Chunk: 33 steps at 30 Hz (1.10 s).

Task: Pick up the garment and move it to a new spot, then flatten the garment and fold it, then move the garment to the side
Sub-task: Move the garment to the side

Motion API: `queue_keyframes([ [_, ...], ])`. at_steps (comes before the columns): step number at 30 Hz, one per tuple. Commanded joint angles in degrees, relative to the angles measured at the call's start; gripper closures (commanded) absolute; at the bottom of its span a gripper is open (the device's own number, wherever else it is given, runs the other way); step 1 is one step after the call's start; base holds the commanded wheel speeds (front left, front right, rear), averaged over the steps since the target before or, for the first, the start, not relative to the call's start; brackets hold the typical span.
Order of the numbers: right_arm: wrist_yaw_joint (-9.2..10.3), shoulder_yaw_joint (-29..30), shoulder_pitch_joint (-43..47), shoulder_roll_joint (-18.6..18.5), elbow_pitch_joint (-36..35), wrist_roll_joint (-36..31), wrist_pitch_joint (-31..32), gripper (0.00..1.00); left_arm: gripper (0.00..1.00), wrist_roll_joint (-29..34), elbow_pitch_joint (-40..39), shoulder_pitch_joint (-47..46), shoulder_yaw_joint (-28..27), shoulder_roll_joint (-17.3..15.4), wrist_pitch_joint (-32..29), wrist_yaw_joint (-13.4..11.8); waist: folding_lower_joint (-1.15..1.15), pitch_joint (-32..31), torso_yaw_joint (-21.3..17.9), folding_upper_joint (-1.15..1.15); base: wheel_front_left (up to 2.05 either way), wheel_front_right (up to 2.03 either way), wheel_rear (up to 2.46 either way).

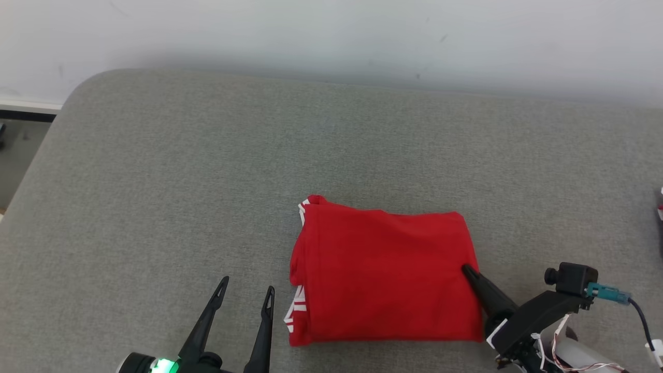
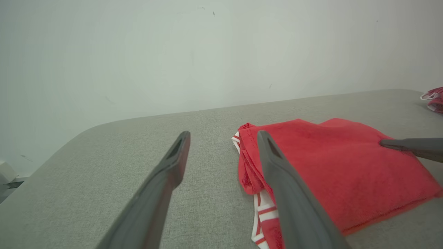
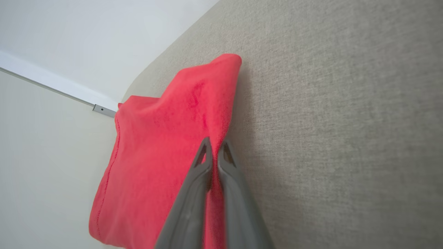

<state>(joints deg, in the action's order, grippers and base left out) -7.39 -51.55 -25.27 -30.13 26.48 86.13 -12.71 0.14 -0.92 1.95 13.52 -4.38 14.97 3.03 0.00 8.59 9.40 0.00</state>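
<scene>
While left jaws gape, right pinch garment [image 1: 383, 274]

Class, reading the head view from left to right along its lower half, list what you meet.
left gripper → folded red garment → right gripper, pinching the garment's right edge → wrist camera

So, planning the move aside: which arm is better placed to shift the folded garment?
Right. The right gripper is shut on an edge of the garment; the left gripper stands open beside it.
</scene>
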Motion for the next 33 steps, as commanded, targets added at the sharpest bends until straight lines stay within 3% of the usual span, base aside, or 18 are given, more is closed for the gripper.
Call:
queue_keyframes([
  [1, -0.16, -0.21, -0.95, -1.11, -0.10, -1.21, -0.78, 1.00, 0.00, -0.49, -0.29, -0.57, -0.17, -0.30, 0.19, -0.20, 0.00, 0.07, -0.91, 0.00, 0.00, 0.00, 0.00],
  [12, -0.16, -0.36, -3.22, -3.85, -1.35, -4.46, -2.36, 1.00, 0.00, -0.93, -1.04, -1.24, -0.51, -0.77, 0.19, -0.06, 0.00, 1.35, -6.63, 0.00, 0.00, 0.00, 0.00],
  [18, -0.16, -0.12, -4.08, -4.71, -2.37, -6.33, -2.55, 1.00, 0.00, -0.73, -1.21, -1.88, -0.52, -1.28, 0.19, 0.18, 0.00, 2.02, -11.59, 0.00, 0.00, 0.00, 0.00],
  [33, -0.16, 2.89, -2.24, -2.88, -4.27, -11.82, -2.58, 1.00, 0.00, -0.72, -1.16, -3.03, 0.03, -3.01, 0.19, 0.80, 0.00, 2.35, -23.71, 0.00, 0.00, 0.00, 0.00],
])
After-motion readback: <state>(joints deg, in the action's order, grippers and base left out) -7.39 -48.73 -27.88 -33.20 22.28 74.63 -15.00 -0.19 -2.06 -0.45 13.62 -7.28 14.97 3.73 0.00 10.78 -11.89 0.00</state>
